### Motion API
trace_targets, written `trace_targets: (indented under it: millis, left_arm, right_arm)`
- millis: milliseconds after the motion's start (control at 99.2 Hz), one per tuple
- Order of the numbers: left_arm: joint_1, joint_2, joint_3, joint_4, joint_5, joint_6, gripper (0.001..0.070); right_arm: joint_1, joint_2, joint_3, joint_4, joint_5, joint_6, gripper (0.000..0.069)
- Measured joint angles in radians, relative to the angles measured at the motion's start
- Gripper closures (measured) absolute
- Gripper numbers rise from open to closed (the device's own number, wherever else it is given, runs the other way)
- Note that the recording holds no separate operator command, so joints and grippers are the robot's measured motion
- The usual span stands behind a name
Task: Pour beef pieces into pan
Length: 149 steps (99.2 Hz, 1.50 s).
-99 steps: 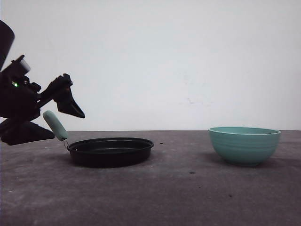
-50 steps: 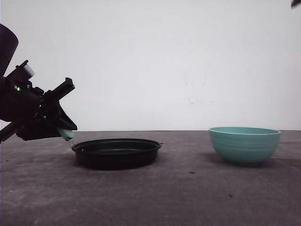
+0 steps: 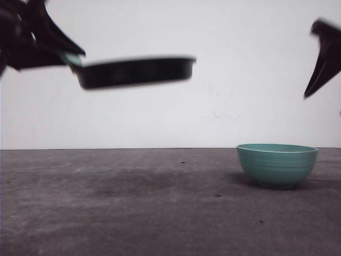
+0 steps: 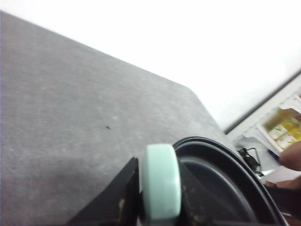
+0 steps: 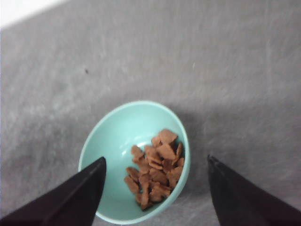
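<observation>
The shallow round black pan (image 3: 134,72) has risen off the grey table (image 3: 160,213), its mint-green handle (image 4: 161,181) clamped in the left gripper (image 4: 157,207). The right gripper (image 5: 155,188) hangs spread wide and empty above one teal ribbed bowl (image 5: 117,136) holding a heap of reddish-brown beef pieces (image 5: 157,172).

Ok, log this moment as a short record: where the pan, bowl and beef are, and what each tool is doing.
pan: the pan is in the air, well above the table, roughly level
left tool: the left tool is shut on the pan's mint-green handle
bowl: the teal bowl stands on the table on the robot's right
beef: the beef pieces lie heaped in the bowl, none poured
right tool: the right tool is open, above the bowl, not touching it
</observation>
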State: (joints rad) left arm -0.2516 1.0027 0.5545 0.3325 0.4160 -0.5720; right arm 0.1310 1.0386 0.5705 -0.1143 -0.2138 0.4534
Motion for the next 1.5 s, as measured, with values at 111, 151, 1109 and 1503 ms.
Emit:
trace_targets:
  millis: [111,151,1109,1503]
  left_arm:
    - [-0.011,-0.115,0.0,-0.104,0.005,0.003,0.065]
    - [-0.015,-0.149,0.0,-0.137,0.006,0.005,0.065]
    - [-0.031,-0.494,0.0,-0.449,0.01,0.007,0.065]
    - [-0.031,-0.493,0.0,-0.471,0.029,0.007,0.065]
  right_arm:
    - [0.0,0.13,0.052,0.011,0.0,0.0,0.0276]
    - [0.0,0.17,0.075,0.014,0.0,0.0,0.0276]
    - [-0.008,0.51,0.214,0.053,0.027,-0.001,0.0618]
    - [-0.008,0.516,0.214,0.059,0.027,-0.004,0.067]
